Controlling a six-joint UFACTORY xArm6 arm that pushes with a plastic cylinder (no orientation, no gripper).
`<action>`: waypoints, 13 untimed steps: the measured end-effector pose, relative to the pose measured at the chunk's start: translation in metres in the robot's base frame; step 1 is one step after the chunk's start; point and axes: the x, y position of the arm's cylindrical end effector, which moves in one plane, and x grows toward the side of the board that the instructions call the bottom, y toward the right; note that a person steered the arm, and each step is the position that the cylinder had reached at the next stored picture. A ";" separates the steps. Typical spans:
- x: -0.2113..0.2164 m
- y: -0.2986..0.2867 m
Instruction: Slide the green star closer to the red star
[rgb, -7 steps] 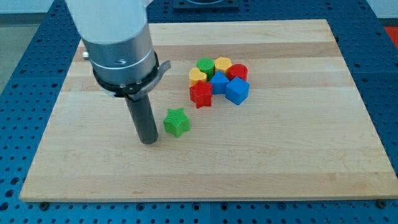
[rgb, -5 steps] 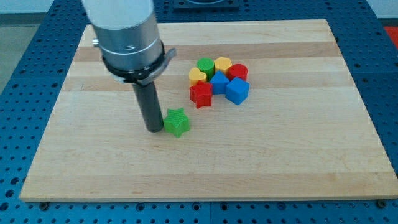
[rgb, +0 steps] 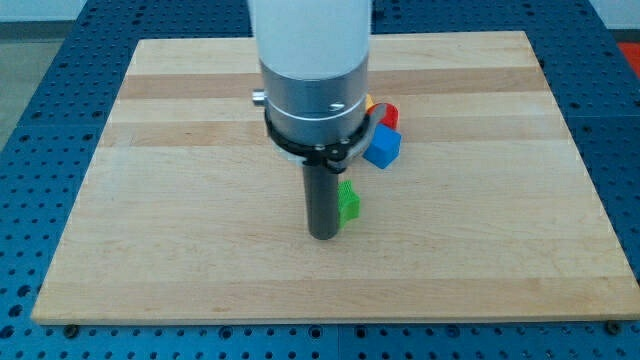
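The green star (rgb: 349, 202) lies near the middle of the wooden board (rgb: 180, 180), mostly hidden behind my rod. My tip (rgb: 322, 236) rests on the board at the star's left and bottom side, touching it or nearly so. The red star is hidden behind the arm's body. Of the cluster at the view's upper right I see only a blue cube (rgb: 382, 147), part of a red block (rgb: 388, 115) and a sliver of a yellow block (rgb: 370, 102).
The arm's large grey and white body (rgb: 314, 80) covers most of the block cluster. A blue perforated table (rgb: 40, 90) surrounds the board on all sides.
My tip has moved to the view's right and pushed the green star rightward with it. The arm's body now hides the red star and most of the cluster.
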 end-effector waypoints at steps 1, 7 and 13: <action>-0.006 0.014; -0.044 0.021; -0.059 0.031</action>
